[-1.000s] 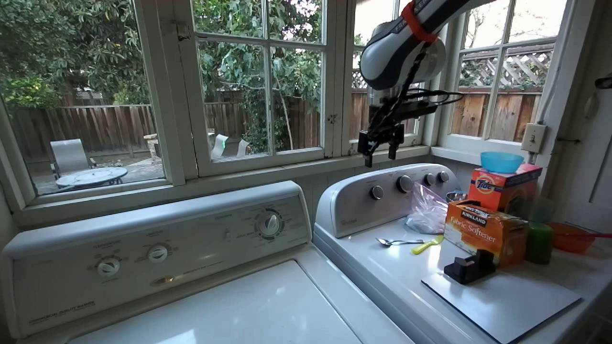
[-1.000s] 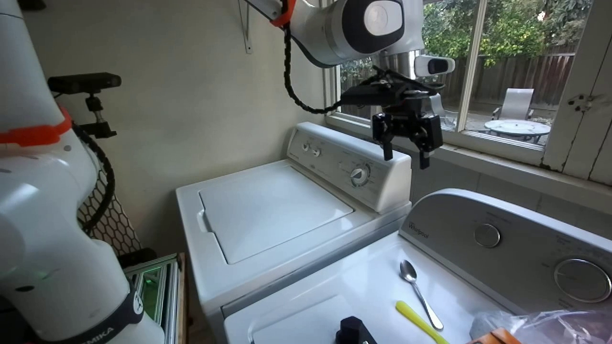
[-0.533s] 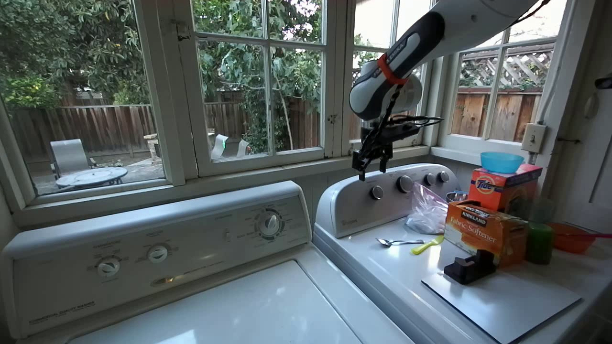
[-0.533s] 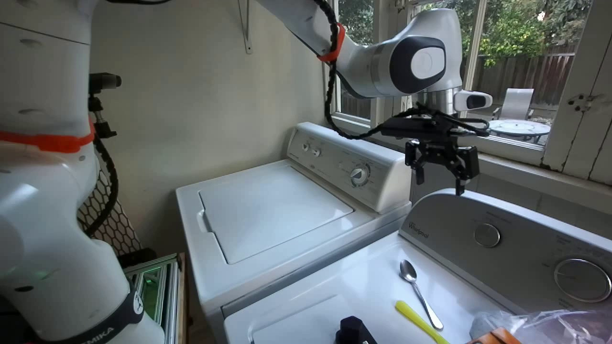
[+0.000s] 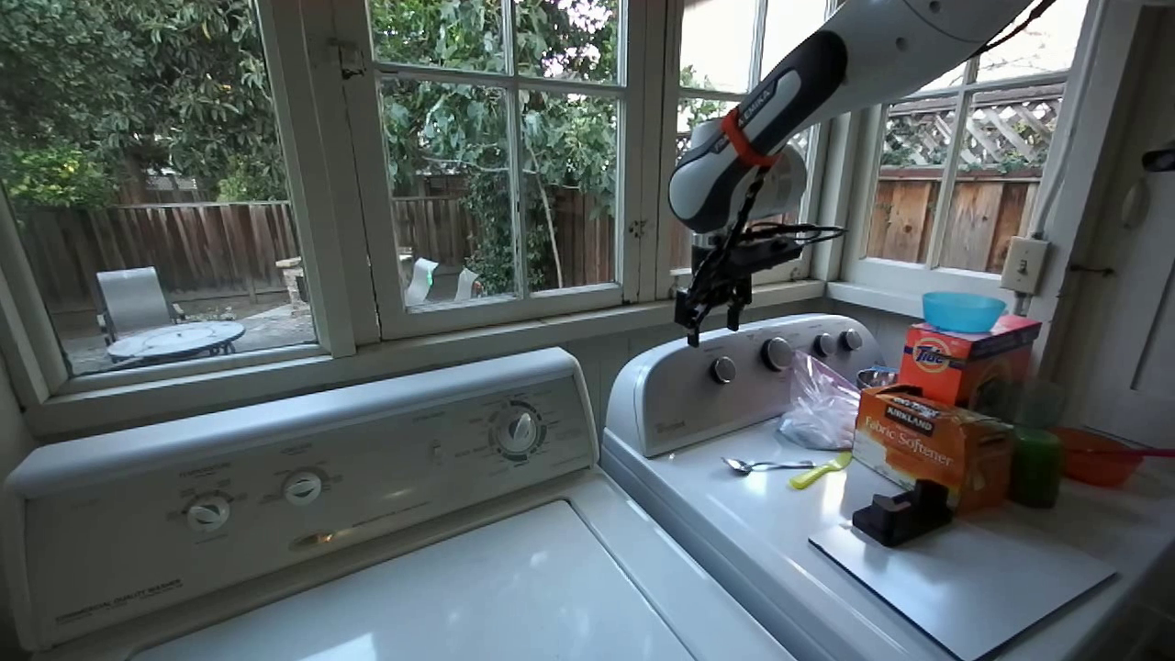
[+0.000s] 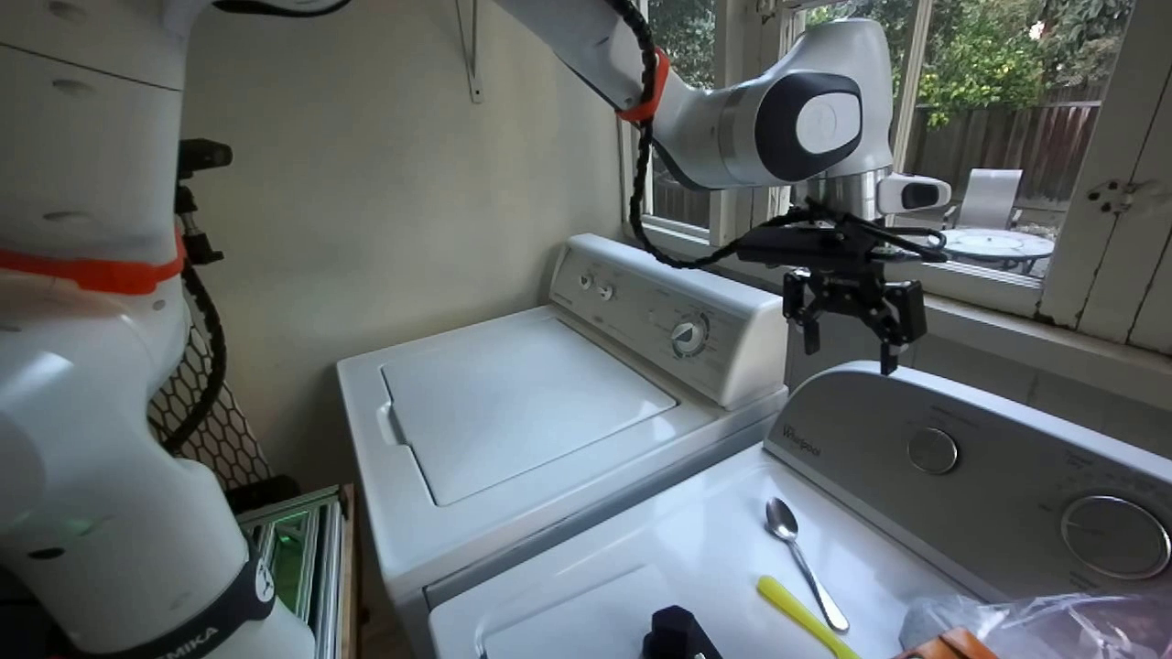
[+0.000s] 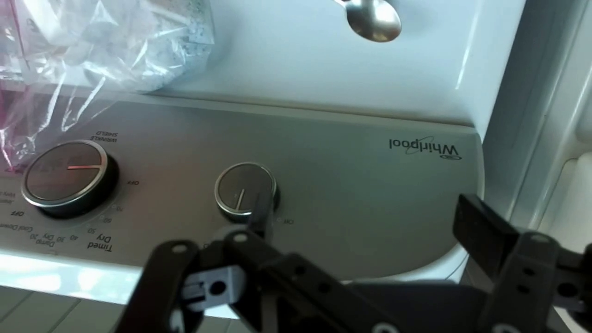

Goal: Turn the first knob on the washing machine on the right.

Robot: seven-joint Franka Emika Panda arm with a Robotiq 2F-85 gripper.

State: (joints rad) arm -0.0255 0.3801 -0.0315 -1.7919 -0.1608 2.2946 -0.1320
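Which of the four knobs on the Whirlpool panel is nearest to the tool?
The leftmost knob in an exterior view, nearest the Whirlpool logo. In the wrist view the tool partly hides it; the other three sit farther away.

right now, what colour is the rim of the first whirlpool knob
Silver; the first knob shows best in the wrist view.

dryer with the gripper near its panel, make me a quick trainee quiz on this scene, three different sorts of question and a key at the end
1. True or false: the gripper is open and apart from the first knob.
2. Which brand is printed on the dryer panel? A Tide; B Whirlpool; C Kirkland.
3. Fill in colour and thing: on top of the Tide box sits a ____ ____.

Key: 1 true; 2 B; 3 blue bowl.
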